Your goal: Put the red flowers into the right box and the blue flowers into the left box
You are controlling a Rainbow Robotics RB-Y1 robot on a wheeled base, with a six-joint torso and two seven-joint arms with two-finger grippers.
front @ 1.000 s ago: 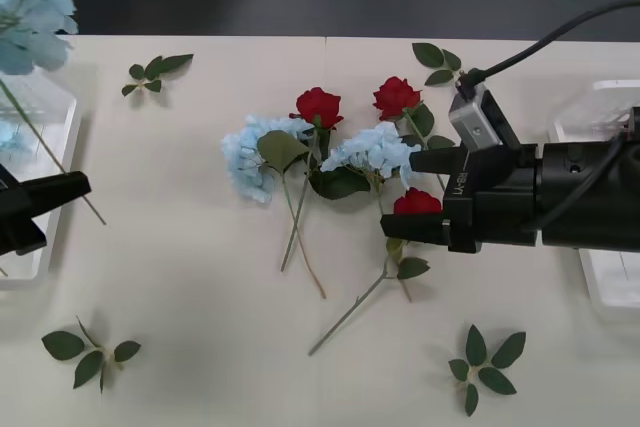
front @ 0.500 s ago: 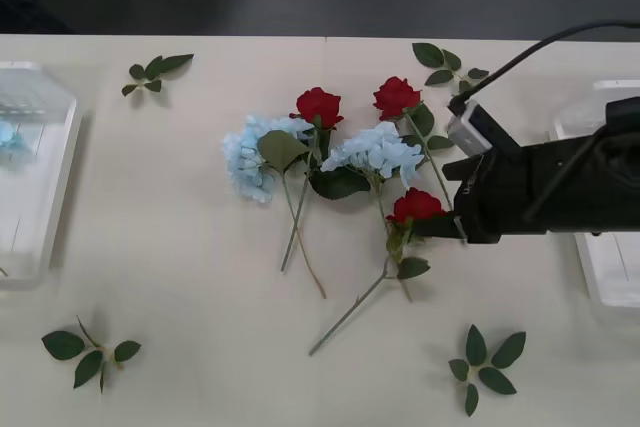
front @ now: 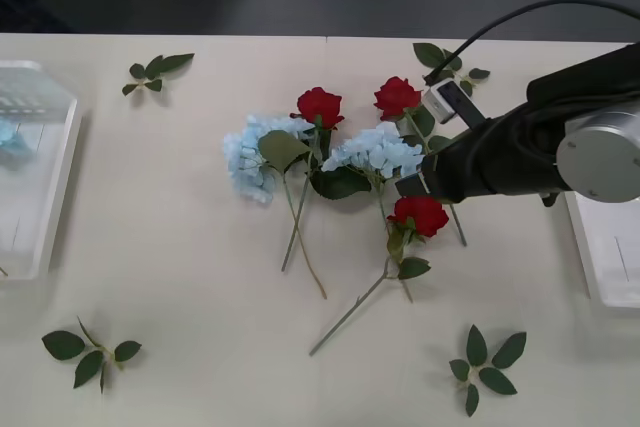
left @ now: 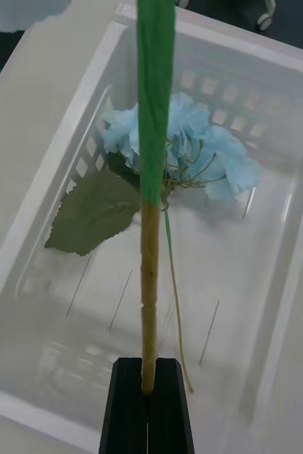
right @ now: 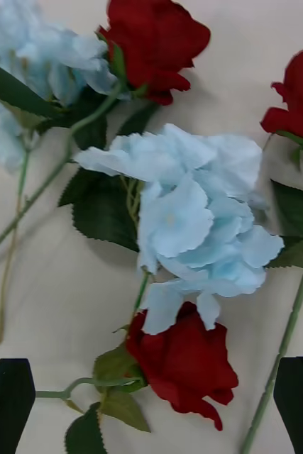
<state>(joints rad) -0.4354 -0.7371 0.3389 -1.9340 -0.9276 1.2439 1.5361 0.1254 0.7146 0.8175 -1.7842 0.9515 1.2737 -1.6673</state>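
Red flowers [front: 421, 214] are what the right hand [right: 151, 397] is poised over: its two black fingers are spread wide, and between them, close below, lies one rose [right: 183, 362] flat on the surface [front: 200, 247], its bloom touching the pale blue hydrangea cluster [right: 194, 220] just beyond it. A second rose stem [right: 286, 340] runs along just inside one finger, so a closing grip could catch both. Two more roses [front: 319, 105] lie farther ahead of this hand, among another blue cluster [front: 248, 155]. The right box [front: 610, 257] waits behind the arm, at the surface's edge. The left hand [left: 149, 404] is clamped shut on a blue flower's stem [left: 151, 213], held upright over the left box [left: 279, 298], apparently ready for release beside a blue flower [left: 186, 152] already lying inside.
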